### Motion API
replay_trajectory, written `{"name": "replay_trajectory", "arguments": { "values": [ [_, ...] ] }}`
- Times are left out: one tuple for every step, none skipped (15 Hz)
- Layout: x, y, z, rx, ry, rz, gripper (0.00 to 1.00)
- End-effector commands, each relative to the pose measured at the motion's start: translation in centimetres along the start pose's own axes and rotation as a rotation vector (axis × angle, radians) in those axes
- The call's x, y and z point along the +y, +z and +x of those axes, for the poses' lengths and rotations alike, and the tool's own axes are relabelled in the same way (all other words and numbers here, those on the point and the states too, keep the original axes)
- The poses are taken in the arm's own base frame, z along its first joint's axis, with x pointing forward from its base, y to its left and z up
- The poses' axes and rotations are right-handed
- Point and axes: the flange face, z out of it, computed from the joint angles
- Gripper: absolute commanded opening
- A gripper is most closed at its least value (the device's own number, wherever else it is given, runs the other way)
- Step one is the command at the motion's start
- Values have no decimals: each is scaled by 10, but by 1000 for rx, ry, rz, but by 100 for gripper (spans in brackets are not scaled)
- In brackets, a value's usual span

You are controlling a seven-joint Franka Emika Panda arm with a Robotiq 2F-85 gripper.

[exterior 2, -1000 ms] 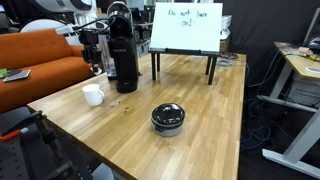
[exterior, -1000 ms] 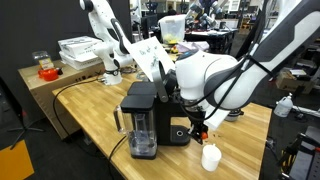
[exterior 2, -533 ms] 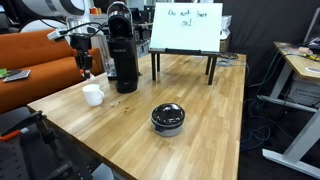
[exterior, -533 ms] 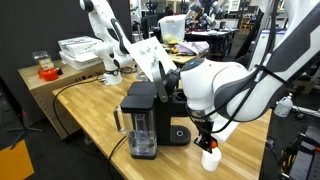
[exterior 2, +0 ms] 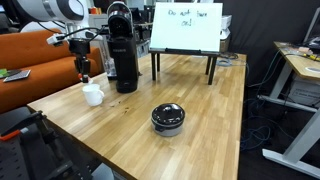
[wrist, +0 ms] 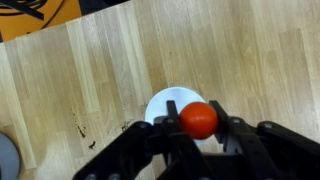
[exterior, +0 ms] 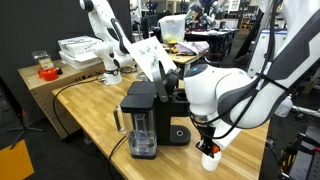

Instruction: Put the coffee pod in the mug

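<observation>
We count one coffee pod (wrist: 199, 117). Its orange-red top faces the wrist camera, and it sits pinched between the two dark fingers (wrist: 233, 134) of the tool (wrist: 199, 126), which has closed narrowly on it. The pod is off the tabletop (wrist: 80, 70), directly over the open mouth of the mug (wrist: 166, 102) in the wrist view. The part of the mug's inside that shows past the pod is plain white.

There is one mug, small and white, standing upright on the wood. In both exterior views the tool (exterior 2: 84, 73) hangs just above the mug (exterior 2: 92, 95), and the fingertips (exterior: 206, 147) come close to the rim of the mug (exterior: 210, 159). The pod has not yet passed below the rim.

Just beside the mug stands one black coffee machine (exterior 2: 122, 48). Its clear water tank (exterior: 142, 136) is at one end, and we cannot read the tank's level.

Further along the tabletop (exterior 2: 205, 105), well apart from the mug, lies one black round dish (exterior 2: 167, 118). Its lid is on, so its contents are hidden. One small whiteboard (exterior 2: 185, 27) stands on legs behind the machine.

On a separate bench at the back there is one clear jar (exterior: 43, 68) with something orange-red in it.
</observation>
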Motion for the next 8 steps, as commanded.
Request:
{"name": "replay_trajectory", "arguments": {
  "values": [
    [2,6,6,0,23,40,10],
    [4,8,8,-5,32,41,10],
    [9,10,11,-10,40,45,10],
    [12,12,14,-18,51,46,10],
    [17,13,17,-22,58,49,10],
    [21,13,21,-24,64,50,10],
    [24,12,24,-26,70,54,11],
    [27,12,27,-29,72,61,25]
  ]
}}
